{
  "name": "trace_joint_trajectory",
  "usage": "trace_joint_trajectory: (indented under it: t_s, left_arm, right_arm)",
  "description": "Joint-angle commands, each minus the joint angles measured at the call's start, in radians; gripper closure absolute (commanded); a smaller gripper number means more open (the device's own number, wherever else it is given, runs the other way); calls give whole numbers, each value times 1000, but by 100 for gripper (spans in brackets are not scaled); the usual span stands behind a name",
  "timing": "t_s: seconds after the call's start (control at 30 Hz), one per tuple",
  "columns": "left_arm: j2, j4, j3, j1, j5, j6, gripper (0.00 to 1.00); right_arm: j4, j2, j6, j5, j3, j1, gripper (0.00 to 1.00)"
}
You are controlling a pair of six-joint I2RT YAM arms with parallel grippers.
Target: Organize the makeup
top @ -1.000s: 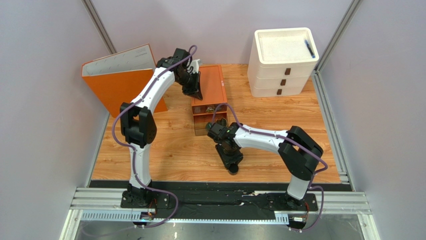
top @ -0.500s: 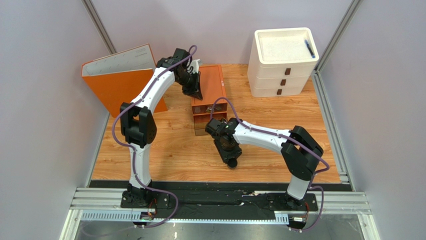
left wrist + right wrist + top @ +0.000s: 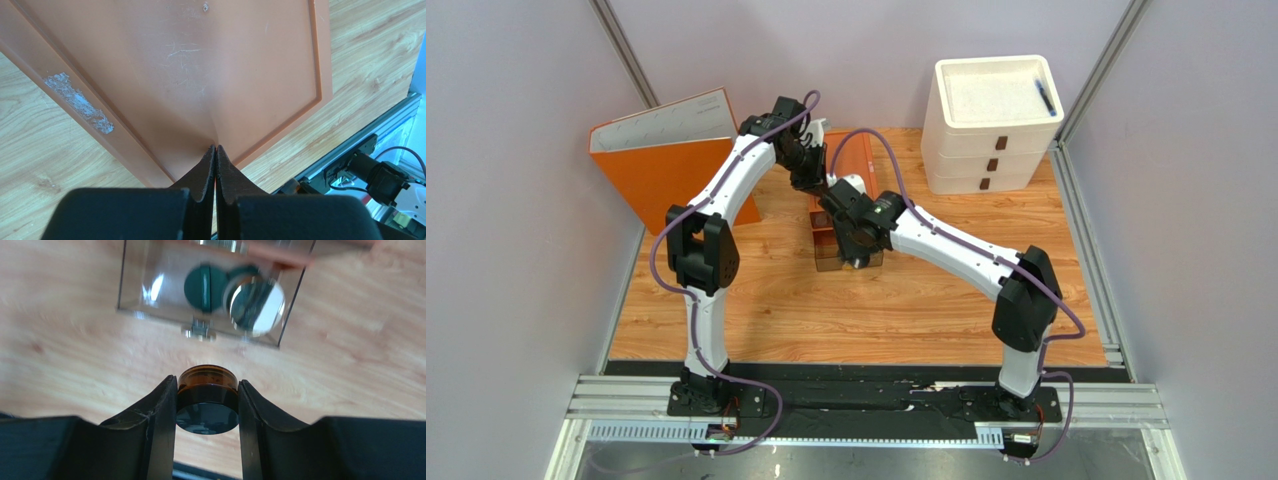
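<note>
Makeup pot (image 3: 207, 397): one, small and round, amber body, black lid; clamped between the two fingers of the right gripper (image 3: 207, 384), over the bare table (image 3: 75, 365), just short of the drawer front.
Jaws, right: part-way apart, gripping the pot on both sides.
Clear drawer (image 3: 165, 320): one, pulled out of the orange drawer unit (image 3: 854, 160); one metal knob.
Dark green discs (image 3: 201, 287): two in the drawer, overlapping; the right one under glare.
Left gripper (image 3: 215, 152): fingers pressed together, holding nothing, tips on the unit's top.
White drawer stack (image 3: 991, 135): three tiers, well apart; one black pen (image 3: 1046, 97) on top.
Orange binder (image 3: 666, 170): one, far left.
</note>
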Motion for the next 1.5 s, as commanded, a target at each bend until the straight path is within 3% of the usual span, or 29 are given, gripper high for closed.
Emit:
trace_joint_trajectory:
  t_s: [0.0,0.23,0.37,0.43,0.47,0.5,0.57,0.67,0.77,0.93,1.03,1.1,1.13,1.23,1.27,1.4,1.47]
  left_arm:
    - [33,-89,-43,0,-100,47,100]
    - [44,-111,-26,0,-109,57,100]
    - [45,-114,-22,0,-114,64,100]
    - [47,-118,-20,0,-116,65,100]
    - [47,-117,-17,0,-116,65,100]
    - [50,-120,-15,0,-114,65,100]
    - [53,-120,-17,0,-109,65,100]
    - [53,-120,-14,0,-111,64,100]
    - [51,-120,-12,0,-109,61,100]
    - [57,-123,0,0,-106,61,100]
    - [57,-125,3,0,-108,61,100]
    - [54,-125,3,0,-106,57,100]
    - [56,-123,3,0,-105,56,100]
    - [51,-119,-3,0,-100,54,100]
    - [51,-119,-3,0,-99,53,100]
    - [48,-118,0,0,-100,53,100]
    - [45,-120,1,-2,-102,54,100]
  right_arm:
    - [66,96,-38,53,138,-47,100]
    - [71,245,-43,42,300,-66,99]
    - [81,274,-20,36,299,-67,98]
    - [84,279,-12,31,296,-66,93]
    - [87,279,-14,24,291,-67,88]
    - [87,277,-6,18,288,-67,64]
    - [95,263,0,19,271,-67,32]
    - [113,237,6,37,236,-69,22]
    - [126,199,5,47,216,-67,21]
    - [129,107,47,51,153,-67,25]
    - [150,17,96,31,49,-80,37]
    - [210,-40,161,-37,-30,-101,87]
    - [236,-68,193,-64,-113,-110,100]
    - [389,-167,348,-249,-277,-167,100]
    - [508,-213,398,-369,-413,-184,100]
    - [857,-283,714,-522,-715,-253,100]
    - [971,-281,767,-573,-790,-270,100]
